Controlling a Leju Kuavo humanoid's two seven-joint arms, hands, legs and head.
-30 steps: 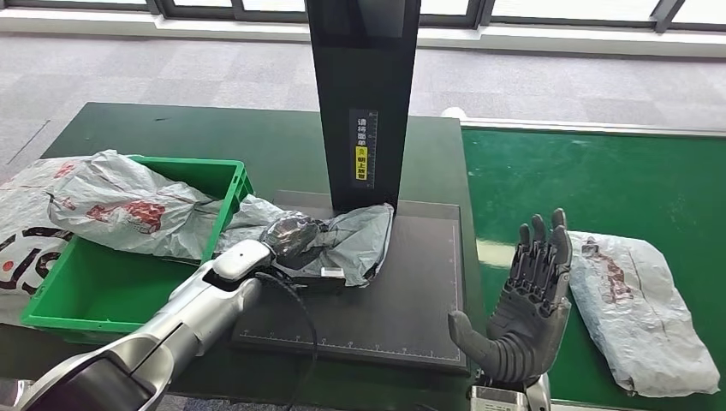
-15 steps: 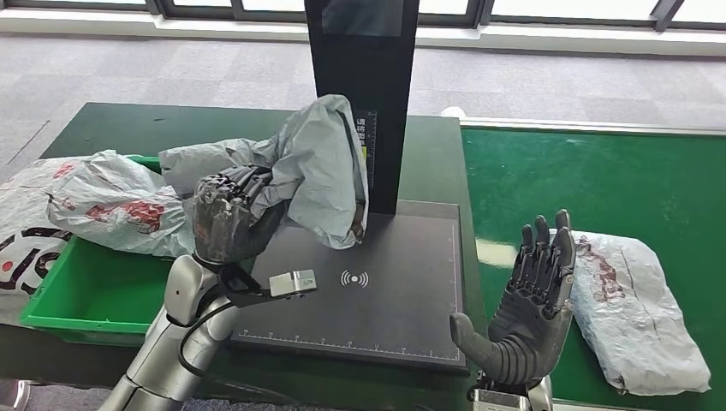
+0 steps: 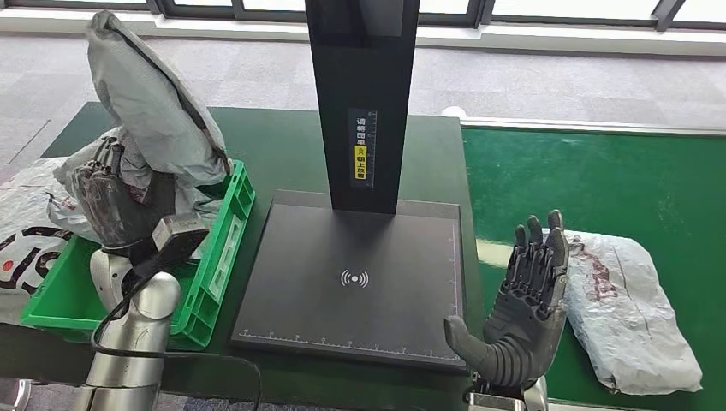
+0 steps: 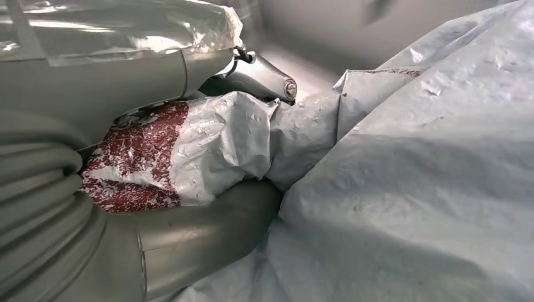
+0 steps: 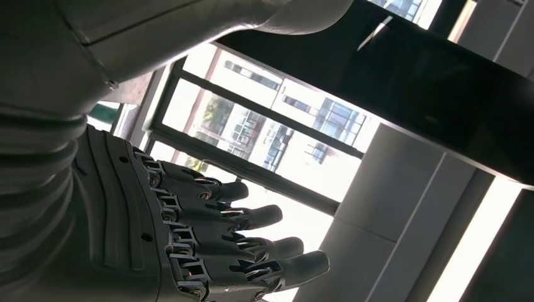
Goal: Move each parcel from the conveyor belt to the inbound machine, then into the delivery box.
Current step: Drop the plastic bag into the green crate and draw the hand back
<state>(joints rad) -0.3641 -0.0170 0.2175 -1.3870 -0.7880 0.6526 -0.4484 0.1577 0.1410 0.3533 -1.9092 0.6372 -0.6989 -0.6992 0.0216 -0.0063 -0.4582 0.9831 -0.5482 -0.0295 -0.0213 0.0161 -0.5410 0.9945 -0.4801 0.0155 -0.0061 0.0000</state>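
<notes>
A: Where is the grey parcel (image 3: 150,103) found?

B: It is held up in the upper left of the head view, above the green delivery box (image 3: 224,248), gripped from below by the left hand (image 3: 116,201). In the left wrist view its crinkled film is seen pressed close against the hand (image 4: 75,189).

A: How is it judged to handle?

B: It is taken to be light and soft: a thin plastic mailer that folds and sags around whatever is inside. The film looks slick, so a pinch on loose skin alone could slide. A hold around the bulk of the contents is thought safer than one at a flapping corner.

A: And what lies around it?

B: Another printed parcel (image 3: 51,201) is seen draped over the far left rim of the box. The black plate of the inbound machine (image 3: 355,278) lies bare at centre frame on the desk (image 3: 282,145). At the lower right, a further parcel (image 3: 633,312) rests on the green conveyor belt (image 3: 599,180).

A: The right hand (image 3: 522,312)?

B: It is held upright just beside that parcel, fingers spread and nothing in it.
</notes>
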